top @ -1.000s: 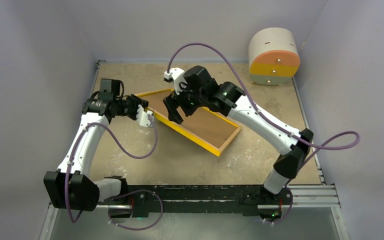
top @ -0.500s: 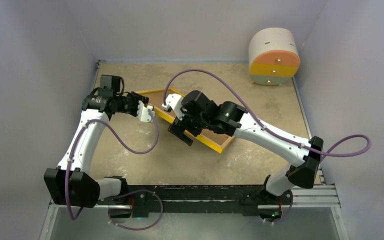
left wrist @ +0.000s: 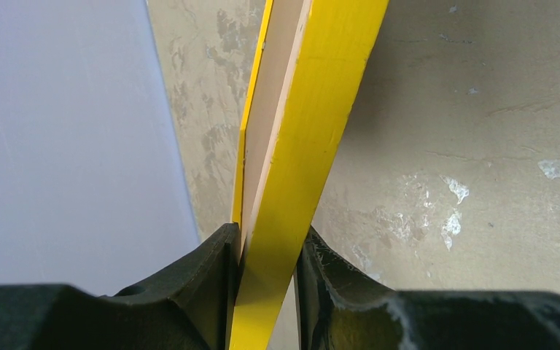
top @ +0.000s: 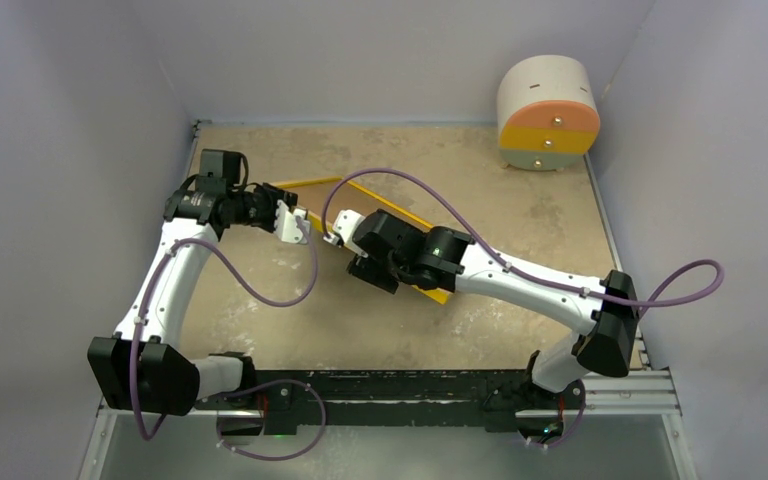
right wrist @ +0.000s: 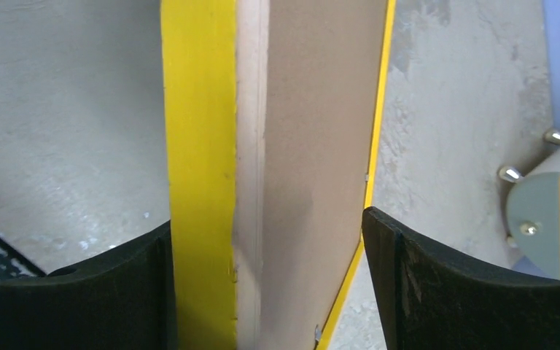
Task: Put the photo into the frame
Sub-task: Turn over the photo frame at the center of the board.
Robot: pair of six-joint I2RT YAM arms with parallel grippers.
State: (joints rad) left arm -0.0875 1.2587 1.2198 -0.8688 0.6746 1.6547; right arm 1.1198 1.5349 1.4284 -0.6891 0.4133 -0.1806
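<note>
The frame [top: 436, 292] stands tilted across the middle of the table and shows its yellow border and part of its brown backing from above. My left gripper [top: 298, 228] is shut on the frame's left end; in the left wrist view both jaws [left wrist: 266, 240] press the yellow border [left wrist: 313, 109]. My right gripper [top: 365, 272] straddles the frame's near part with its jaws wide apart [right wrist: 266, 219]. Its left finger lies against the yellow border [right wrist: 200, 109]; its right finger stands apart from the brown backing board [right wrist: 321, 109]. The photo is not in view.
A round white container [top: 548, 112] with orange and yellow bands stands at the back right, also showing in the right wrist view [right wrist: 554, 211]. Grey walls close in the table on the left, back and right. Purple cables loop above both arms.
The frame has stayed tilted. My right gripper has swung from above its far side down toward me, round its near part. The left gripper keeps its hold.
</note>
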